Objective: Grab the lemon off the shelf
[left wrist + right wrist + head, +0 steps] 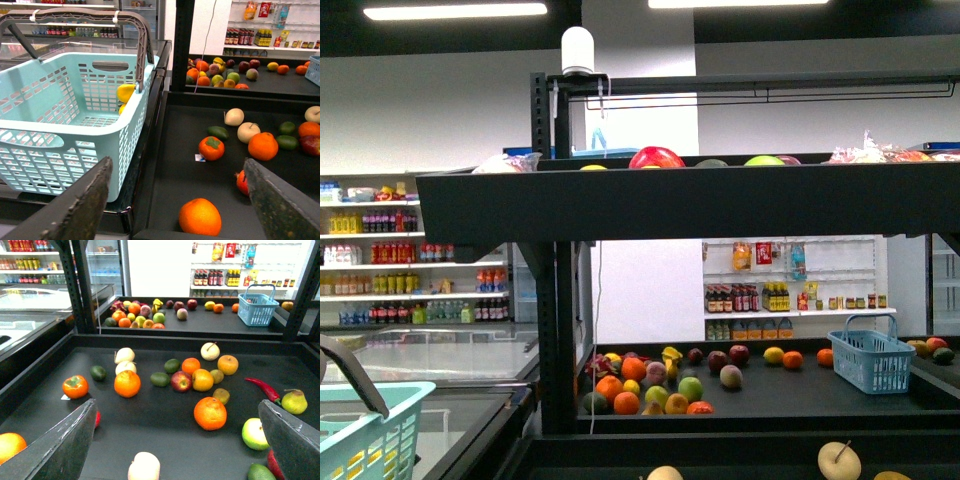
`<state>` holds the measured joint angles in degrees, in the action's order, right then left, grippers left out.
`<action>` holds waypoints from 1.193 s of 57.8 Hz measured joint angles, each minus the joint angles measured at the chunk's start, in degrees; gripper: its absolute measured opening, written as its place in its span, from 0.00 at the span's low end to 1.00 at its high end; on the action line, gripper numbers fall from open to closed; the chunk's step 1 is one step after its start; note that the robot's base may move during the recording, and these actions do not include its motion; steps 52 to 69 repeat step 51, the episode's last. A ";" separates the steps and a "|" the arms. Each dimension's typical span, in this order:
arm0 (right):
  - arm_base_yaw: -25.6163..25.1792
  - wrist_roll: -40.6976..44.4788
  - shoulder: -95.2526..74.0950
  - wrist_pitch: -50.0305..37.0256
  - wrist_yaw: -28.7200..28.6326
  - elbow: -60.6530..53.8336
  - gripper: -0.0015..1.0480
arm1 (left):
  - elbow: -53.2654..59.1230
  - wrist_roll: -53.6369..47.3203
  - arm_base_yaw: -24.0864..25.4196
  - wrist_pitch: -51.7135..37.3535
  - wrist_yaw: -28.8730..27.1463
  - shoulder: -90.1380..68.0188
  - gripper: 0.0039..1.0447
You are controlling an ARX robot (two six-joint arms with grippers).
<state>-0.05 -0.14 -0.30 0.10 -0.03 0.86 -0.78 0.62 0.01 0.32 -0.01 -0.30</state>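
The black metal-framed shelf (555, 300) carries trays in tiers. On the far tray, a heap of mixed round fruit (645, 385) lies at the left end, and a blue plastic basket (871, 360) stands near the right end. A pale green plastic basket with a grey handle (70, 125) sits just outside the near tray's left edge. A large round orange (200, 216) lies by that tray's front edge.

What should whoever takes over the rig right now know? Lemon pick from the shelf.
Left gripper: open, empty, over the shelf's lower tray, next to the pale green basket.
Right gripper: open, empty, over the same tray's scattered fruit.
Lemon: not grasped. The likeliest candidate is the small bright-yellow fruit in the pile on the far tray, though I cannot be sure of it.
Yellow pieces lie in the basket; I cannot tell what they are.
Done: nothing visible.
Left: confirm the lemon, reach, close the fingers on it, lift it.
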 joint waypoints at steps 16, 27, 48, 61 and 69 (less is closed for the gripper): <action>0.00 0.00 0.00 0.00 0.00 0.00 0.93 | 0.00 -0.09 0.00 0.00 0.00 0.00 0.92; 0.00 0.00 0.00 0.00 0.00 0.00 0.93 | 0.00 -0.09 0.00 0.00 0.02 0.00 0.92; 0.00 0.00 0.00 0.00 0.00 0.00 0.93 | 0.00 -0.09 0.00 0.00 0.00 0.00 0.92; 0.00 0.00 0.00 0.00 0.00 0.00 0.93 | 0.00 -0.09 0.00 0.00 0.00 0.00 0.92; 0.00 0.00 0.00 0.00 0.00 0.00 0.93 | 0.00 -0.09 0.00 0.00 0.00 0.00 0.92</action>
